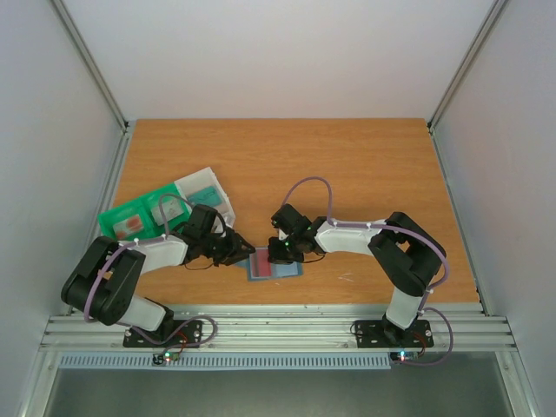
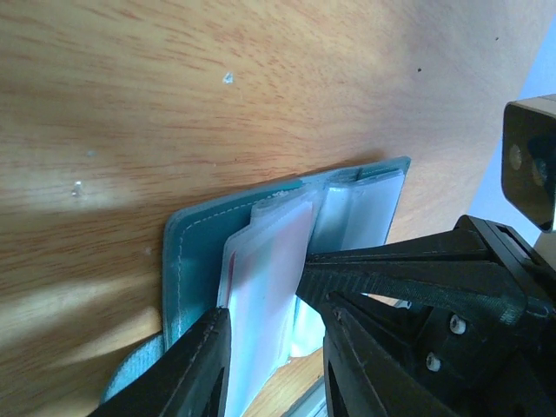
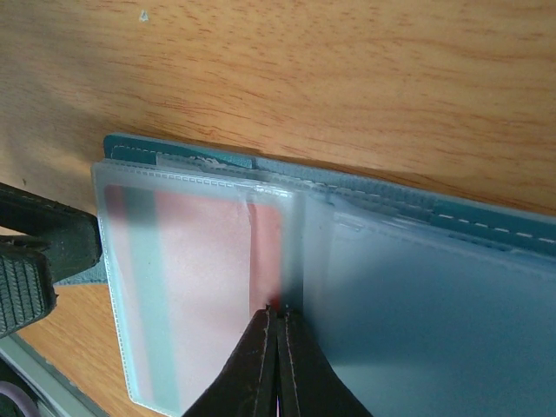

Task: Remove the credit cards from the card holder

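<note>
The slate-blue card holder (image 1: 276,265) lies open on the table near its front edge, between my two grippers. Its frosted sleeves hold a reddish-pink card (image 3: 204,269), with a teal strip beside it. My right gripper (image 3: 278,311) is shut, its tips pressed down on the sleeves at the holder's (image 3: 486,228) middle fold; it also shows in the top view (image 1: 281,253). My left gripper (image 2: 276,306) is open, its fingers either side of the raised sleeve with the pink card (image 2: 265,287), at the holder's (image 2: 195,252) left end. It also shows in the top view (image 1: 246,253).
A green tray (image 1: 117,219) and a clear whitish tray (image 1: 208,189) stand behind my left arm, holding card-like pieces. The metal rail (image 1: 278,326) runs just in front of the holder. My right gripper's finger (image 2: 408,261) crosses the left wrist view.
</note>
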